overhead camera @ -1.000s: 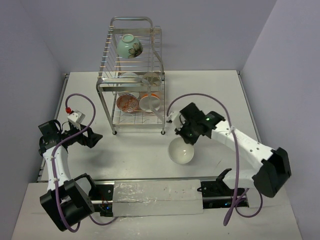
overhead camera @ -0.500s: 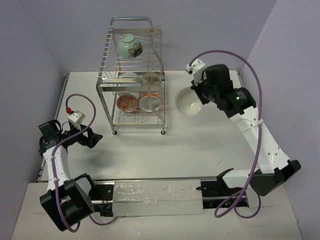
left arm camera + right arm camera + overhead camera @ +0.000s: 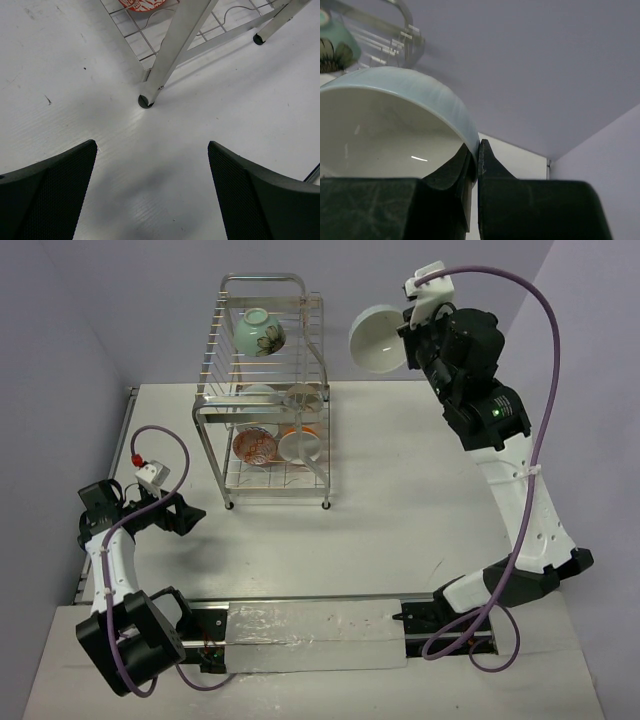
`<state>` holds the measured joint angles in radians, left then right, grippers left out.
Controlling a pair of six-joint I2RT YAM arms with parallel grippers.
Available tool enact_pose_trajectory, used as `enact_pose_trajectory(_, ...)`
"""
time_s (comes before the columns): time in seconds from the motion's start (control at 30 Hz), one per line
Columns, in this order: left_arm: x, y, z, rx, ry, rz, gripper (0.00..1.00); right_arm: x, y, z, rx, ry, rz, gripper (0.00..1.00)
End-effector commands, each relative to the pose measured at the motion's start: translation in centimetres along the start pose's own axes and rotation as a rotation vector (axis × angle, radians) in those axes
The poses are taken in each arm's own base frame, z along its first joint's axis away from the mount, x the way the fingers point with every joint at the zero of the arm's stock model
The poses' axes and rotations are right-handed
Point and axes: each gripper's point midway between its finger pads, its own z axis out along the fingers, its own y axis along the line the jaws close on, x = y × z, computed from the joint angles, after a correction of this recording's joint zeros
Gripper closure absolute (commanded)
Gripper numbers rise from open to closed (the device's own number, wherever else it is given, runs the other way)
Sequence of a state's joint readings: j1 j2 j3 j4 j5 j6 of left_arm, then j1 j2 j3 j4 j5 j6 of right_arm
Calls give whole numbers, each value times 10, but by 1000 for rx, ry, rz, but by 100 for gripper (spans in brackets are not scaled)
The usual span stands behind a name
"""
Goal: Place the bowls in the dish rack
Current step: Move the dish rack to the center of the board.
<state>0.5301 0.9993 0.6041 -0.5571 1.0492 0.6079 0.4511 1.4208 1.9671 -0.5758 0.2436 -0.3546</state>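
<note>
The white table [image 3: 400, 500] carries the 2-tier wire dish rack [image 3: 210, 455] at its far left-centre, standing upright on its feet; the left wrist view shows 2 of its legs [image 3: 172, 45] planted on the table surface.

The right arm [image 3: 510, 470] reaches up and away from the table, to the right of the rack's top tier. Its gripper [image 3: 405, 335] is clenched on the rim of a white bowl [image 3: 375, 337], 1 finger inside and 1 outside, as the right wrist view shows [image 3: 477, 150]. This bowl [image 3: 385, 135] is tipped on its side in the air, with its hollow facing the camera, near the rack's upper right corner but apart from it.

The left arm [image 3: 105, 560] lies low at the table's left edge. Its gripper [image 3: 190, 515] sits just left of the rack's base with fingers [image 3: 50, 190] spread wide, nothing between them.

In the rack, a mint green bowl [image 3: 259, 331] with a flower mark lies tilted on the top tier. On the bottom tier an orange-red patterned bowl [image 3: 255, 446] stands beside a white bowl [image 3: 298, 446]. Behind the wires above them sit perhaps 2 more white bowls [image 3: 303, 398], hard to count.
</note>
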Motion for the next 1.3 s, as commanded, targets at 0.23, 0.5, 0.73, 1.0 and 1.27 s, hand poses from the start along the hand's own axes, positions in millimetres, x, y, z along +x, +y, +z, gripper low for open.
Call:
enact_pose_trajectory(0.23, -17, 2, 11, -28, 20, 103, 4, -98, -7, 28, 16, -311, 105, 100)
enact_pose_trajectory(0.5, -54, -28, 32, 50, -43, 258, 3, -105, -4, 33, 11, -328, 92, 100)
enact_pose_trajectory(0.73, -61, -35, 47, 160, -46, 230, 4, -106, 4, 34, 3, -324, 70, 100)
enact_pose_trajectory(1.0, -59, -16, 56, 32, -109, 270, 1, -97, 14, 37, -32, -290, 43, 100)
enact_pose_trajectory(1.27, -56, -45, 69, 304, -164, 319, 9, -95, 17, 36, -46, -278, 38, 100)
